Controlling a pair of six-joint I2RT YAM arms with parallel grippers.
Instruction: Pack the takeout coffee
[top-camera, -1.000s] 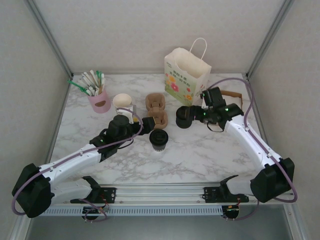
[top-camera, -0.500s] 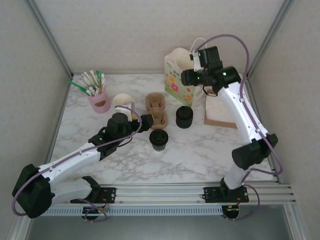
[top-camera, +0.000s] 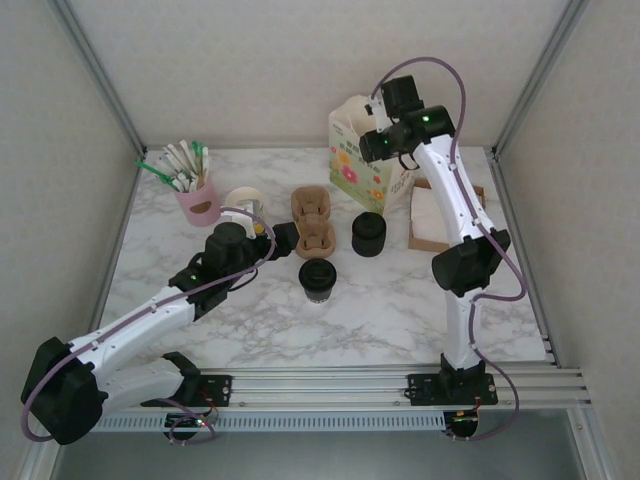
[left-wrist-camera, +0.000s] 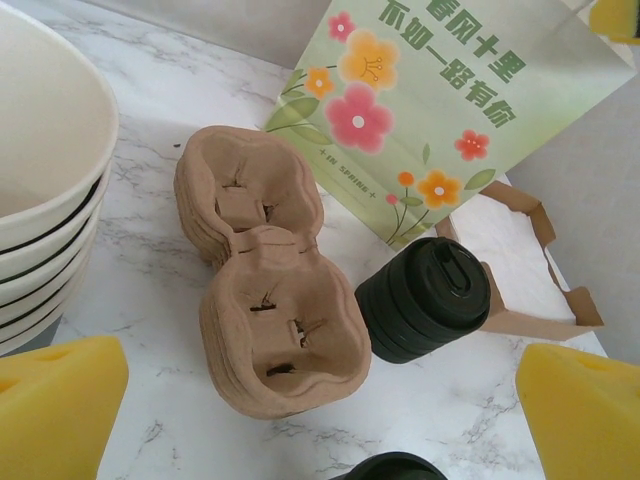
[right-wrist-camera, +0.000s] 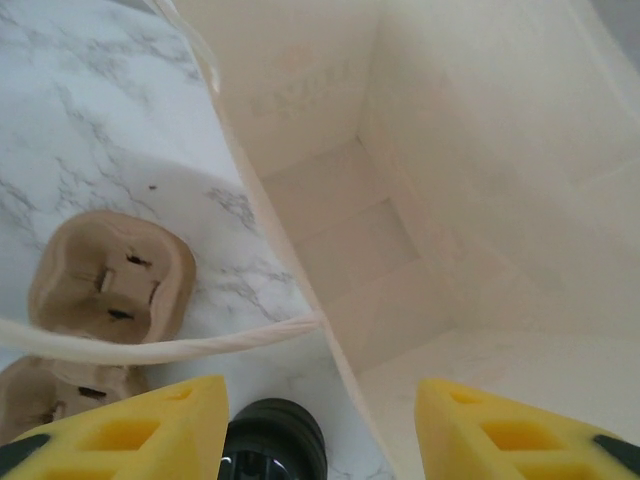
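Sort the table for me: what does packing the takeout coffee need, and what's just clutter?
Job:
- takeout coffee, lid on
- paper bag, top open
- stack of pulp cup carriers, probably

Lying about:
- stack of black lids
- lidless cream cups
- pink holder of stirrers
- napkin tray

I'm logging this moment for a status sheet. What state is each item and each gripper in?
takeout coffee: upright, lid on, ungripped.
paper bag: upright, mouth open, nothing inside.
cup carriers: stacked, cells empty.
spare lids: stacked, ungripped.
paper cups: nested stack, lidless.
left gripper: open, empty.
right gripper: open, empty, above the bag's mouth.
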